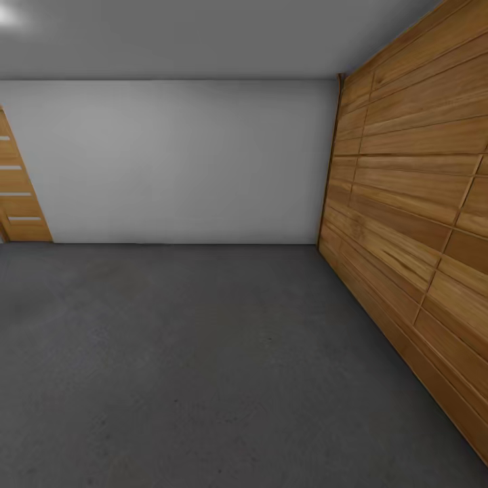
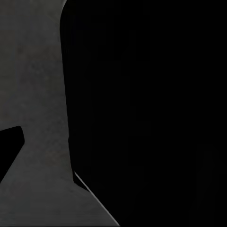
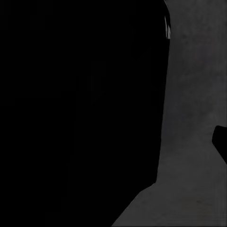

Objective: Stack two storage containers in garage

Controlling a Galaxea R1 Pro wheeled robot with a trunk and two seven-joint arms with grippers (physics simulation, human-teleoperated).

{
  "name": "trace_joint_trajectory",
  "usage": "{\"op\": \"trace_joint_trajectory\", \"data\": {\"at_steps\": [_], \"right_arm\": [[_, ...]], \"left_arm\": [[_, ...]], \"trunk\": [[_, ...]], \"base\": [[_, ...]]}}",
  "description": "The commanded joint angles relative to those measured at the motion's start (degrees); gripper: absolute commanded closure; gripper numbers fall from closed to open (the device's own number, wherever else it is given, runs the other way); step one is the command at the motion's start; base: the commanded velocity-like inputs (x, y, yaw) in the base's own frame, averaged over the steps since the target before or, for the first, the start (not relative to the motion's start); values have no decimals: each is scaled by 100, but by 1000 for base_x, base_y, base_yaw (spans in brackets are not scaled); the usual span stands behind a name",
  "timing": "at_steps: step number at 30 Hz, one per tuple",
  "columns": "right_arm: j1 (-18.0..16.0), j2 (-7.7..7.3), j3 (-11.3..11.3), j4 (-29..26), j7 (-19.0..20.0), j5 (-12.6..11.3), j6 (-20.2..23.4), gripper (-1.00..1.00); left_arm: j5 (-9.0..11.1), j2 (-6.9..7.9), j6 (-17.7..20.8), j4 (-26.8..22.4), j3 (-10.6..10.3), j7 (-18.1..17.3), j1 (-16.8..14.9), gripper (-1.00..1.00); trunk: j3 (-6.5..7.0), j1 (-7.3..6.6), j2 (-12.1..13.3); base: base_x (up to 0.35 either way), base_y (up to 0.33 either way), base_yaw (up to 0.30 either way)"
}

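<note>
No text, label, brand, number or sign can be read anywhere; the plain white-grey back wall (image 1: 183, 159) is blank; the wide wood-panelled door wall (image 1: 413, 224) bears only grain; the dark grey mottled concrete floor (image 1: 190, 366) carries no marking.

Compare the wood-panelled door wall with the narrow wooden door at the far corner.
The wood-panelled door wall spans the head view's whole right side, running toward the camera; the wooden side door is a narrow strip at the left edge. The wall has plain planks; the door has pale horizontal slots. Both are warm brown wood standing on the concrete floor.
</note>
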Motion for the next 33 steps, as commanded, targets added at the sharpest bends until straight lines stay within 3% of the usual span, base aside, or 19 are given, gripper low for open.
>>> {"op": "trace_joint_trajectory", "data": {"at_steps": [1,5,18,33], "right_arm": [[-9,33,33,-9,-33,33,-33,-100],[-9,3,47,-9,-37,162,-162,-100],[-9,32,55,-9,-9,106,-393,-100],[-9,37,41,-9,-9,97,-595,-100]], "left_arm": [[-33,19,-30,-33,-33,-2,-9,-100],[-23,6,-38,-144,-40,-6,-9,-100],[26,9,-390,-219,35,-9,-9,-100],[12,29,-534,-227,24,-9,-9,-100]], "trunk": [[-3,0,-2],[-3,0,-2],[-3,0,-2],[-3,0,-2]], "base": [[0,0,0],[0,0,0],[0,0,13],[0,0,250]]}}
